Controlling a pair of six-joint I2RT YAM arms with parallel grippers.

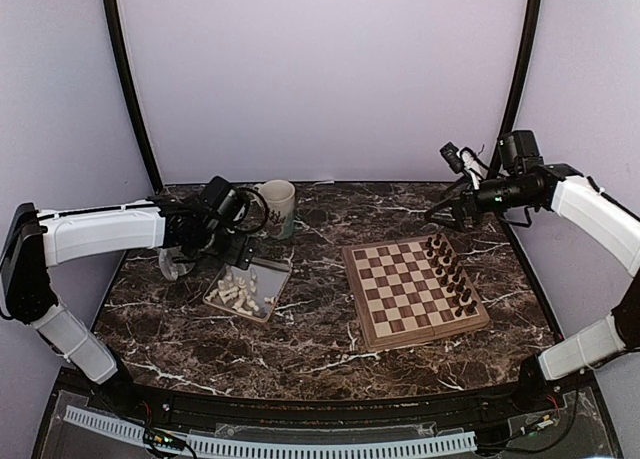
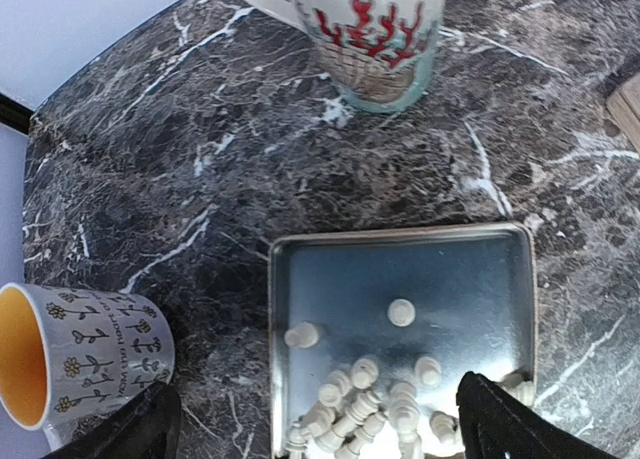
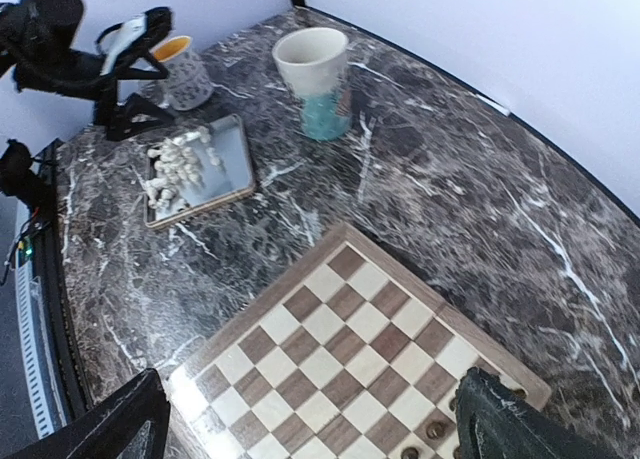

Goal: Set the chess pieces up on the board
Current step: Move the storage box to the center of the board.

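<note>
My left gripper [image 2: 320,421] hangs with fingers wide apart over the shiny, rounded-corner metal tray [image 2: 400,236], where the cream chess pieces [image 2: 362,371] lie heaped, small and knob-topped. My right gripper [image 3: 315,424], likewise spread and empty, hovers above the checkered wooden board [image 3: 330,349] — dark pieces [image 1: 452,275] line its right side. The table [image 1: 300,329] is dark, white-veined marble.

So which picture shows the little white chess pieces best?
The left wrist view. It looks down from close on the chess pieces in the silver tray, so single figures stand out. The top view shows only a small pale heap; the right wrist view shows them far off, tiny.
</note>
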